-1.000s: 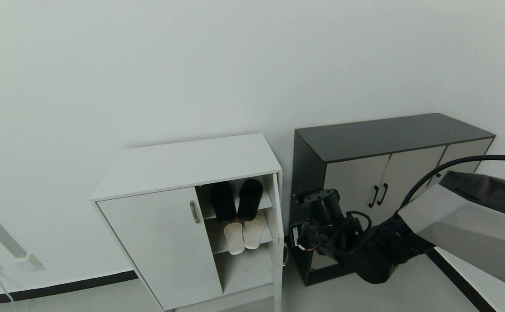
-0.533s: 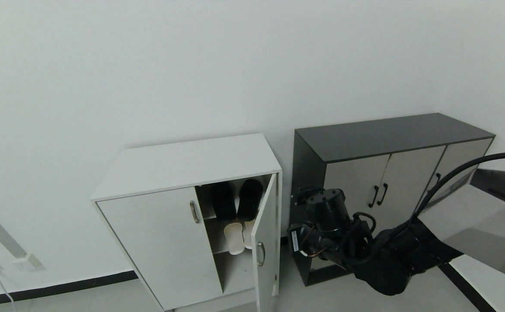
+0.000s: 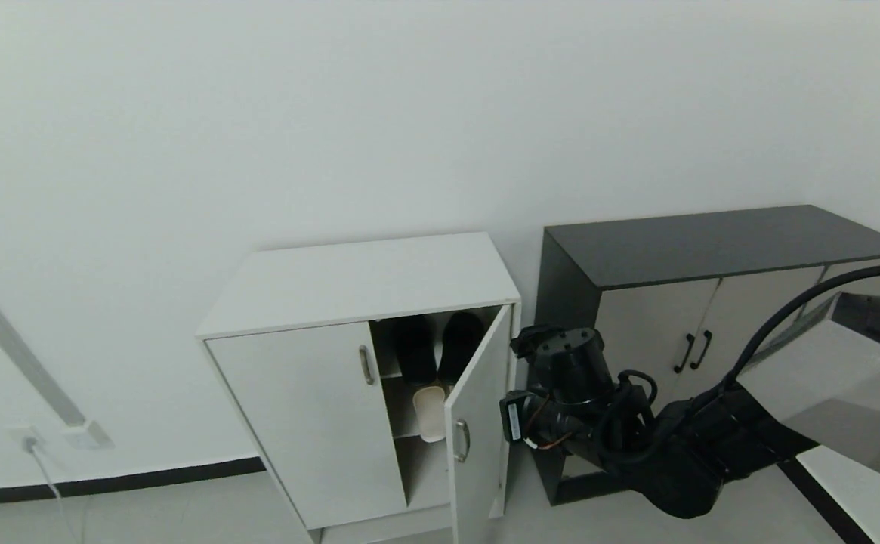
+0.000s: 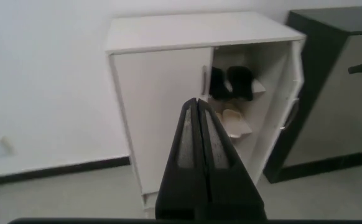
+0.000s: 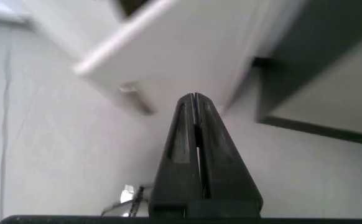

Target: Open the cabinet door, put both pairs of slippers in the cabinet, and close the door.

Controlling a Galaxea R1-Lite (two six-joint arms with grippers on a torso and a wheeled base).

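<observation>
Half-closed door (image 3: pixel 481 393) just ahead of right pincer (image 5: pixel 195 99), slippers (image 3: pixel 414 349) farther in. Squeezed closed, holding nothing; left pincer (image 4: pixel 197 104) too, well back.

No text, number or sign legible. Small white sticker (image 3: pixel 512 423) on right arm (image 3: pixel 636 447): print too small to be read.

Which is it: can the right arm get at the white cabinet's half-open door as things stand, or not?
Probably yes: the right hand, shut, is close beside the door, facing its outer face near the handle, with nothing visible between them.
</observation>
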